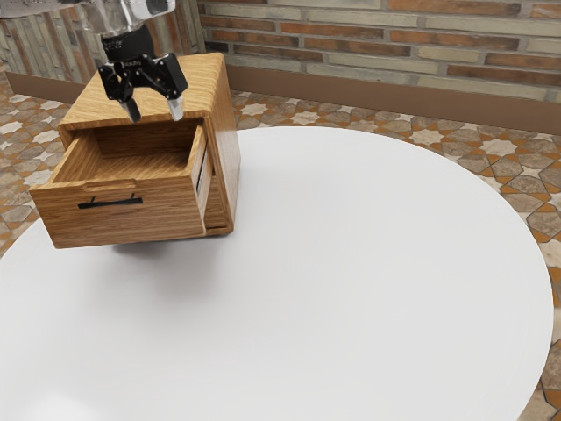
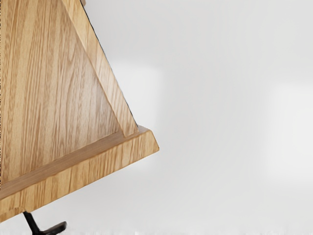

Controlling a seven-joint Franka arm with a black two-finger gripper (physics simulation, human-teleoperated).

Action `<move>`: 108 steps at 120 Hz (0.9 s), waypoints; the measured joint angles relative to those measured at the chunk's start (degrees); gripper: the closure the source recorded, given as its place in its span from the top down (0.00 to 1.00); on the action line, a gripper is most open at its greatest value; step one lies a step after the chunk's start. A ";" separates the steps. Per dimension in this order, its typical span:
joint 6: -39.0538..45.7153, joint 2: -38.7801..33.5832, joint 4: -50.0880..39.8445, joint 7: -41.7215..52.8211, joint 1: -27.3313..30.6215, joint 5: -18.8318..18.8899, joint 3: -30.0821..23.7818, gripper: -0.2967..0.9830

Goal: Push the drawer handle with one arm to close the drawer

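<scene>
In the exterior view my gripper hangs over the wooden cabinet, above the drawer's opening. Its two fingers stand apart, with nothing between them. The drawer is pulled well out, and its inside shows bare wood. A dark bar handle is fixed to the drawer's front, lower than the gripper and apart from it. From the wrist view I look down on the drawer, its front panel's top edge and one side wall. Part of the black handle juts out beyond that front panel.
A round white table carries the cabinet near its edge and stretches toward the exterior view's right. Behind are a patterned tile floor and a brick wall.
</scene>
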 joint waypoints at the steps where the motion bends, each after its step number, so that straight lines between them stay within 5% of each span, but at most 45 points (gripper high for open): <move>1: 0.06 -0.06 -0.26 -0.06 0.04 0.07 -0.02 0.77; 16: 0.88 -3.37 -4.34 -0.86 1.02 1.34 -3.68 0.77; 37: 3.17 -38.55 -40.98 -3.11 2.95 2.30 -4.68 0.77; 46: 3.55 -45.04 -48.94 -4.27 5.11 3.37 -4.70 0.72; 76: 7.68 -45.54 -56.65 -8.65 5.92 5.36 -5.28 0.35; 108: 15.98 -39.21 -55.33 -13.24 5.82 4.76 -6.08 0.20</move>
